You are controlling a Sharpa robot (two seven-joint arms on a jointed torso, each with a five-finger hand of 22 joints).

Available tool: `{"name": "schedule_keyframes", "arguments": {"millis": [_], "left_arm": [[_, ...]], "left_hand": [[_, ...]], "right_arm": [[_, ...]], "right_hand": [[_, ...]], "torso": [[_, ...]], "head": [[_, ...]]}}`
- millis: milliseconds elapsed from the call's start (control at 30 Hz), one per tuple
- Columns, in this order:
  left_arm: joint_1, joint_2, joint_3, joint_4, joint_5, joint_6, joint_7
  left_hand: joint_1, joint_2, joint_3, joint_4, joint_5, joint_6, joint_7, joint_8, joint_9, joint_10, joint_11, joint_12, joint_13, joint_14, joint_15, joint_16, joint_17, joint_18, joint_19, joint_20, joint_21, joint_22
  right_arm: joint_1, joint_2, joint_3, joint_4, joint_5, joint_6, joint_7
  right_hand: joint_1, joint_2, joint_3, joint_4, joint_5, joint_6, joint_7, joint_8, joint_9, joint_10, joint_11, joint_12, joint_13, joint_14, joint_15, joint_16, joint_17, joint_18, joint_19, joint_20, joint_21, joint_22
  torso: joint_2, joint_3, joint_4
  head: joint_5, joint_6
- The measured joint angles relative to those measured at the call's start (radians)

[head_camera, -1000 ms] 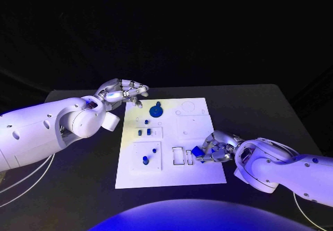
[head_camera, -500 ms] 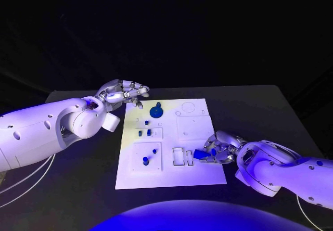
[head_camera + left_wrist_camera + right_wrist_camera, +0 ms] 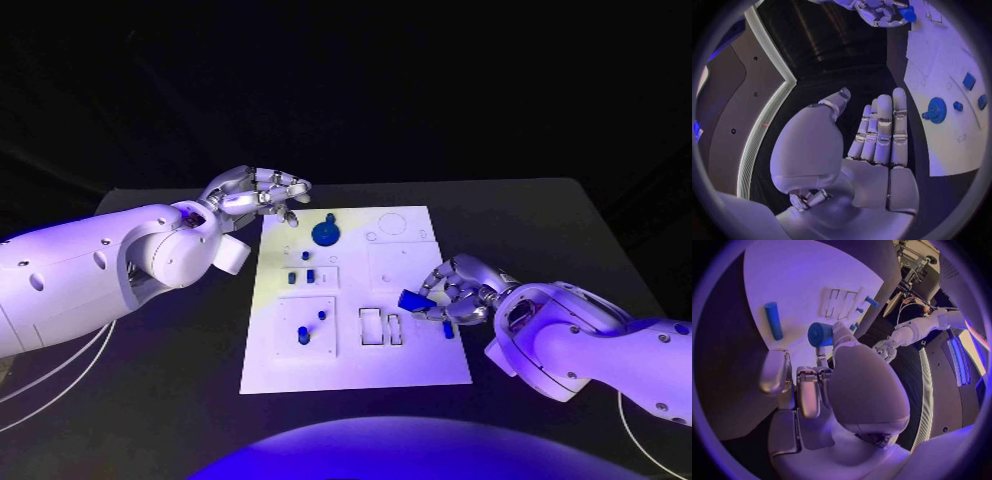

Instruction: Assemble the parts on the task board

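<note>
Over right edge of task board [image 3: 353,370], my right hand [image 3: 459,292] pinches blue part [image 3: 415,301]. My left hand [image 3: 257,192] released, fingers apart, holding nothing, beside board's far left corner.

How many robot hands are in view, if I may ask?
2: the left hand, empty, by the task board's far left corner; the right hand, holding a blue part over the board's right side.
</note>
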Motion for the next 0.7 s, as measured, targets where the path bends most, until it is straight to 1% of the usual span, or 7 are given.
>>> {"name": "schedule_keyframes", "arguments": {"millis": [100, 233, 433, 600, 667, 700], "left_arm": [[0.000, 0.000, 0.000, 0.000, 0.000, 0.000, 0.000], [0.000, 0.000, 0.000, 0.000, 0.000, 0.000, 0.001], [0.000, 0.000, 0.000, 0.001, 0.000, 0.000, 0.001], [0.000, 0.001, 0.000, 0.002, 0.000, 0.000, 0.001], [0.000, 0.001, 0.000, 0.003, 0.000, 0.001, 0.001], [0.000, 0.001, 0.000, 0.003, 0.000, 0.001, 0.001]], "left_hand": [[0.000, 0.000, 0.000, 0.000, 0.000, 0.000, 0.000, 0.000, 0.000, 0.000, 0.000, 0.000, 0.000, 0.000, 0.000, 0.000, 0.000, 0.000, 0.000, 0.000, 0.000, 0.000], [0.002, 0.002, 0.000, 0.000, 0.000, 0.000, 0.000, 0.000, 0.000, 0.000, 0.000, 0.000, 0.000, 0.000, 0.000, 0.000, 0.000, 0.000, 0.000, 0.000, 0.000, 0.000], [0.005, 0.005, 0.000, 0.000, 0.000, 0.000, 0.000, 0.000, 0.000, 0.000, 0.000, 0.000, 0.000, 0.000, 0.000, 0.000, 0.000, 0.000, 0.000, 0.000, 0.000, 0.000], [0.005, 0.005, 0.000, 0.000, 0.000, 0.000, 0.000, 0.000, 0.000, 0.000, 0.000, 0.000, 0.000, 0.000, 0.000, 0.000, 0.000, 0.000, 0.000, 0.000, 0.000, -0.001], [0.005, 0.005, -0.002, 0.002, 0.000, 0.000, 0.000, 0.000, 0.000, 0.000, 0.000, 0.000, 0.000, -0.004, 0.004, 0.000, 0.000, 0.000, 0.000, 0.000, 0.000, -0.001], [0.005, 0.005, -0.003, 0.003, 0.000, 0.000, 0.000, 0.000, 0.000, 0.000, 0.000, 0.000, 0.000, -0.004, 0.004, 0.000, 0.000, 0.000, 0.000, 0.000, 0.000, -0.001]], "right_arm": [[0.002, 0.008, 0.000, 0.005, 0.010, -0.009, 0.001], [0.004, 0.034, 0.000, 0.002, 0.025, -0.015, 0.002], [0.000, 0.078, 0.000, -0.021, 0.046, -0.014, 0.003], [-0.014, 0.116, 0.000, -0.043, 0.057, -0.010, 0.003], [-0.018, 0.125, 0.000, -0.051, 0.060, -0.007, 0.002], [-0.020, 0.130, -0.001, -0.055, 0.061, -0.006, 0.001]], "right_hand": [[-0.002, 0.002, 0.004, 0.001, 0.000, 0.000, 0.000, 0.000, 0.000, 0.000, 0.000, 0.000, 0.000, 0.000, 0.000, 0.000, 0.000, 0.000, 0.000, 0.000, 0.000, 0.000], [-0.007, 0.007, 0.004, 0.001, 0.000, 0.000, 0.000, 0.000, -0.005, 0.000, 0.000, 0.000, 0.000, 0.000, 0.000, 0.000, 0.001, 0.000, 0.000, 0.000, 0.000, 0.000], [-0.017, 0.016, 0.010, 0.001, -0.001, 0.000, 0.000, 0.000, -0.006, 0.000, 0.000, 0.000, 0.000, 0.000, 0.000, 0.000, 0.001, 0.001, 0.000, 0.000, 0.000, 0.000], [-0.038, 0.013, 0.018, 0.001, -0.002, 0.000, 0.000, -0.002, -0.006, 0.000, 0.000, 0.000, 0.000, 0.000, 0.000, 0.000, 0.001, 0.001, 0.000, 0.000, -0.001, -0.002], [-0.051, 0.010, 0.023, 0.001, -0.002, 0.000, 0.000, -0.002, -0.006, 0.000, 0.000, 0.000, 0.000, 0.000, 0.000, 0.000, 0.001, 0.001, 0.000, 0.000, -0.001, -0.002], [-0.056, 0.005, 0.027, 0.002, -0.002, 0.000, 0.000, -0.002, -0.006, 0.000, 0.000, 0.000, 0.000, 0.000, 0.000, 0.000, 0.001, 0.001, 0.000, 0.000, -0.004, -0.002]], "torso": [[0.000, 0.0001, 0.0004], [0.001, 0.0002, 0.0004], [0.002, 0.0009, 0.0006], [0.002, 0.0008, 0.0009], [0.002, 0.0009, 0.0010], [0.002, 0.0009, 0.0012]], "head": [[0.001, 0.000], [0.005, -0.003], [0.008, -0.005], [0.011, -0.007], [0.012, -0.008], [0.012, -0.008]]}}
